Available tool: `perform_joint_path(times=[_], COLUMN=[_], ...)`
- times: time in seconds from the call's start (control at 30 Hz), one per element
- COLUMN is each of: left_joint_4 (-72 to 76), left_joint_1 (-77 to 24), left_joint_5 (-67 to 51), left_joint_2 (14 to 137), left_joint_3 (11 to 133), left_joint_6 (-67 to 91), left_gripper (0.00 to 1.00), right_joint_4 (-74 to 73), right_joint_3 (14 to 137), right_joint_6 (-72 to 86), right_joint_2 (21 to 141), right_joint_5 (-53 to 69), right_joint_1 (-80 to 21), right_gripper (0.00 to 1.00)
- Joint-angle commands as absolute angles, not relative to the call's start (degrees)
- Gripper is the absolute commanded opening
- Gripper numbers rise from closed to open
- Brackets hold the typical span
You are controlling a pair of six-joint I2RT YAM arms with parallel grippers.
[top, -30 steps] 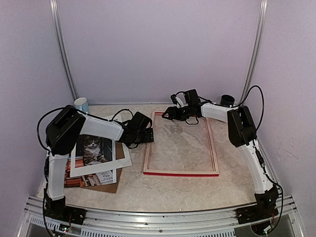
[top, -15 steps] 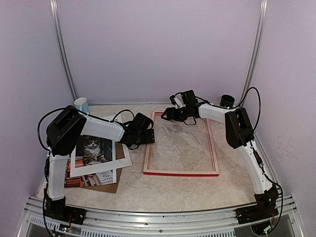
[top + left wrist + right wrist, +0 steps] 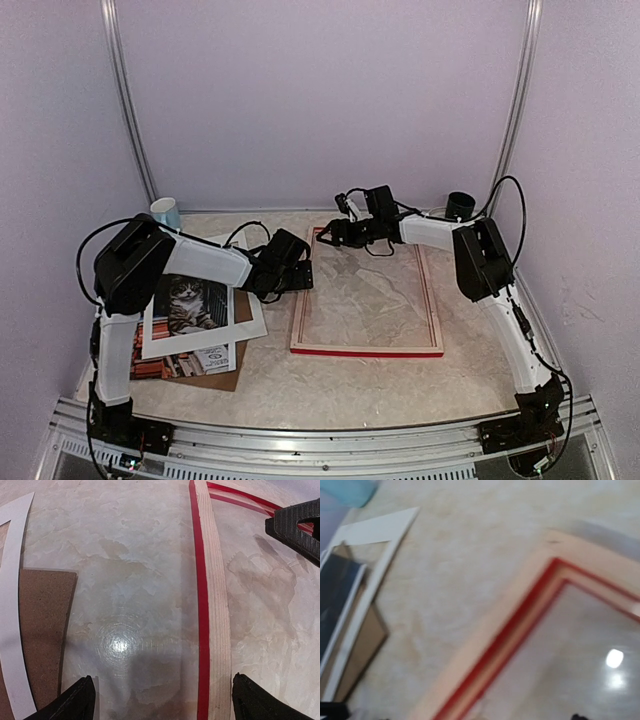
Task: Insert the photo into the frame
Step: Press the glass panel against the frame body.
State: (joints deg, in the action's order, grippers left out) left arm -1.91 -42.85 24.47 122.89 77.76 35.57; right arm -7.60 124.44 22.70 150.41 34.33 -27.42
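**Photo on left stack, frame beside it**

Your photo lies flat under a white mat, on a brown board at the counter's left. The frame lies back-up to its right. Left end effector gapes wide over the frame's left rail. Right end effector is at the far-left corner, and its grip is open.

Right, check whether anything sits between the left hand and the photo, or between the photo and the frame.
The white mat lies on top of the photo, covering its edges, so the left hand would meet that first. Between the photo and the frame, the mat's edge, brown board and bare table show; nothing visible blocks that path.
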Motion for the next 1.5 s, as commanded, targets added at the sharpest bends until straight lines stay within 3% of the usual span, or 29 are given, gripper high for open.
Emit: perform_joint_path(times=[0.0,0.53,1.17,1.33,1.47], left_joint_4=[-0.5,1.5,2.6,4.0,5.6], left_joint_1=[-43.2,-44.1,-44.2,-44.2,-44.7], left_joint_5=[24.9,25.5,25.0,25.4,25.3], left_joint_2=[121.9,120.5,121.0,120.2,119.0], left_joint_3=[77.0,74.9,74.4,72.9,71.8], left_joint_6=[35.8,36.1,36.4,36.5,35.1], left_gripper=[0.94,0.95,0.95,0.95,0.96], right_joint_4=[-5.9,-18.0,-11.0,-10.8,-20.0], right_joint_3=[126.1,127.3,116.5,114.7,116.7], right_joint_6=[23.2,21.2,22.6,19.4,10.5], right_joint_2=[150.8,152.3,146.0,143.3,139.4], right_joint_5=[39.3,26.3,27.6,26.8,21.9], right_joint_1=[-29.4,-30.4,-25.9,-26.0,-27.9], right_gripper=[0.77,0.77,0.79,0.81,0.85])
